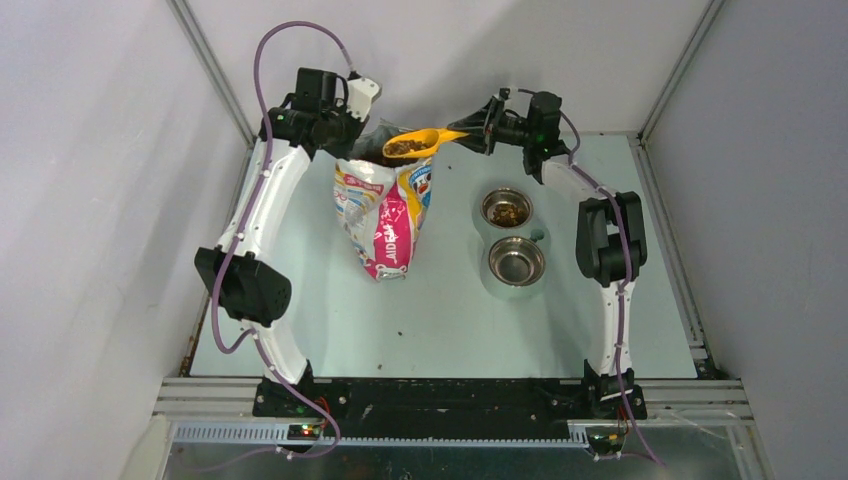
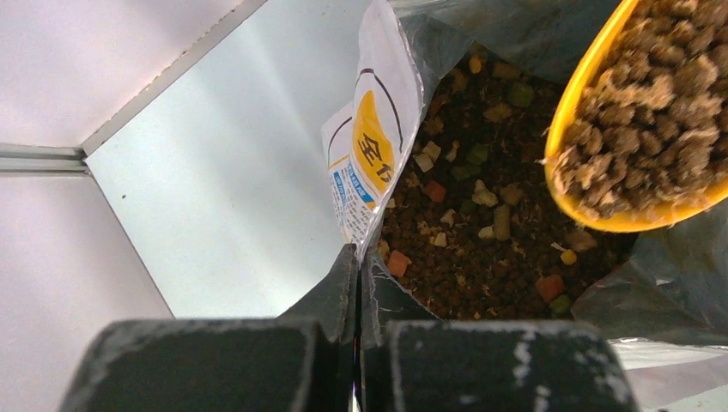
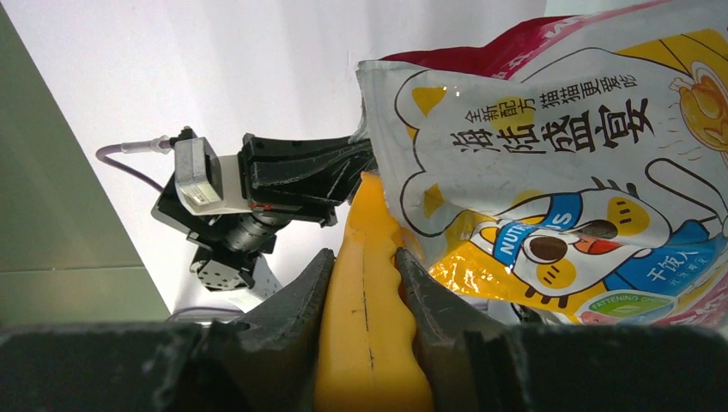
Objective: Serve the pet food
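**Top view.** The bag [image 1: 385, 215] is being shown upright, left of centre on the surface [image 1: 330, 330], with its open mouth toward the top of the frame. The rim of that mouth is being pinched by the left tool [image 1: 362, 112]. Its jaws are being pressed fully together on the thin film. In the left wrist view, at lower centre, nothing but this film is being seen between the two black fingers [image 2: 335, 292].

The yellow scoop [image 1: 425, 140] is being gripped by its handle in the right tool [image 1: 478, 130]. The jaws are standing partly apart and are being pressed against both sides of the handle, as seen at lower centre of the right wrist view. The scoop is being held roughly level over the mouth of the bag. Whether it is touching the bag cannot be told.

The pet food [image 1: 405, 148] is being shown in three places:
- A brown heap is filling the scoop, at the upper right of the left wrist view.
- A loose mass with green, orange and pale pieces is lying inside the bag, directly beneath the scoop.
- A small portion is lying in the upper bowl [image 1: 486, 208], right of centre in the top view.

Just below it in the frame, the lower bowl [image 1: 516, 262] is being shown with its bare steel bottom.
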### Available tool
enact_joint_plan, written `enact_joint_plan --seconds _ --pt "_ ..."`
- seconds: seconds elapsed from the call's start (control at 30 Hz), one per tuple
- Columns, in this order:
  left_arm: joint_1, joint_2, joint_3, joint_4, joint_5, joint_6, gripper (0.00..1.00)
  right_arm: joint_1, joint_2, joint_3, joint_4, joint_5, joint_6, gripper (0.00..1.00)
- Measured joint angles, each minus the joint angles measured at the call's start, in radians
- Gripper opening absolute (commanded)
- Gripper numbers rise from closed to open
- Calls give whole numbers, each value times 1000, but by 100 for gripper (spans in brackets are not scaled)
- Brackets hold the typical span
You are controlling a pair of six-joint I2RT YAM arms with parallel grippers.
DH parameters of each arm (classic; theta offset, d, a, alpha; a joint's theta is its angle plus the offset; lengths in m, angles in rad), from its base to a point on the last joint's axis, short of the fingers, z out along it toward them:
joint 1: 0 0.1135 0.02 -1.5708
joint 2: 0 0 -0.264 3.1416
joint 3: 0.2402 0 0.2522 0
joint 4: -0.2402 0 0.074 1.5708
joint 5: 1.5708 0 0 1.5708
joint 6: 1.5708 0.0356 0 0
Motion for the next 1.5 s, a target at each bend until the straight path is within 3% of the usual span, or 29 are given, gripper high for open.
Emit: enact_joint_plan --seconds 0.67,1.23,1.5 --pt "-24 8 23 -33 -61 34 0 -57 -22 -101 160 -13 84 0" --pt "-23 8 13 -9 -40 17 0 -242 -316 -525 208 -69 -20 0" --pt "-23 8 8 2 -31 -6 0 -381 -444 -671 142 -135 -154 0"
